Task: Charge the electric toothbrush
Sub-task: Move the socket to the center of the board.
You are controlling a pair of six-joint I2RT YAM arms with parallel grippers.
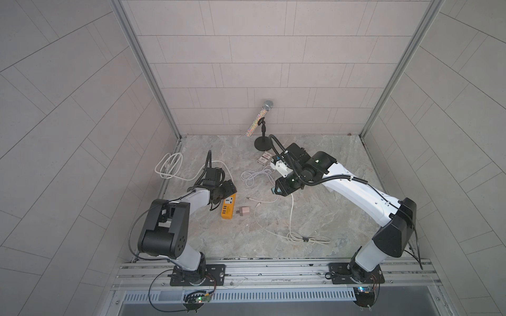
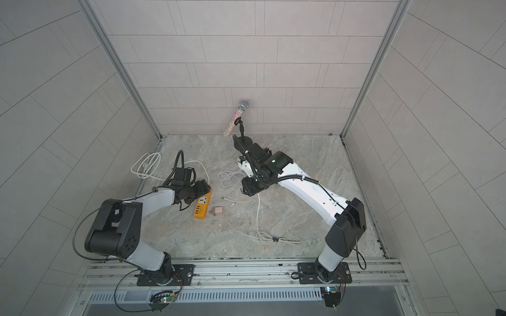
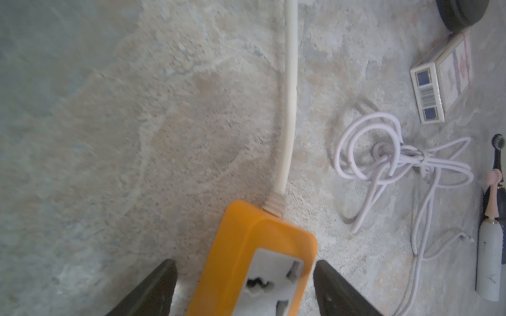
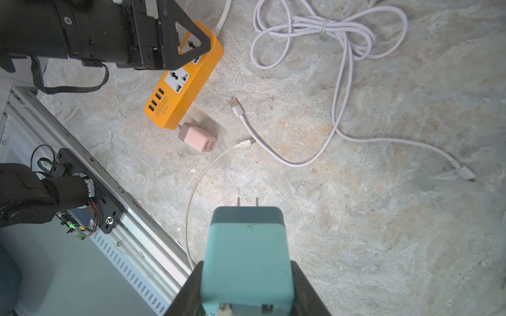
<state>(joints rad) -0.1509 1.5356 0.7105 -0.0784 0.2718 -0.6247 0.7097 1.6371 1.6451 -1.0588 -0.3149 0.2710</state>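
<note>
The electric toothbrush, white-handled with a pink neck, lies at the edge of the left wrist view; in both top views the right arm hides it. My right gripper is shut on a teal plug adapter, prongs pointing away from the wrist, raised above the floor. A cream cable leaves the adapter's rear. My left gripper is open, one finger on each side of the cord end of the orange power strip with gaps on both sides.
A pink adapter lies against the strip's near end. A lilac cable bundle and a white coil trail over the stone floor. A microphone on a stand and a small box sit at the back.
</note>
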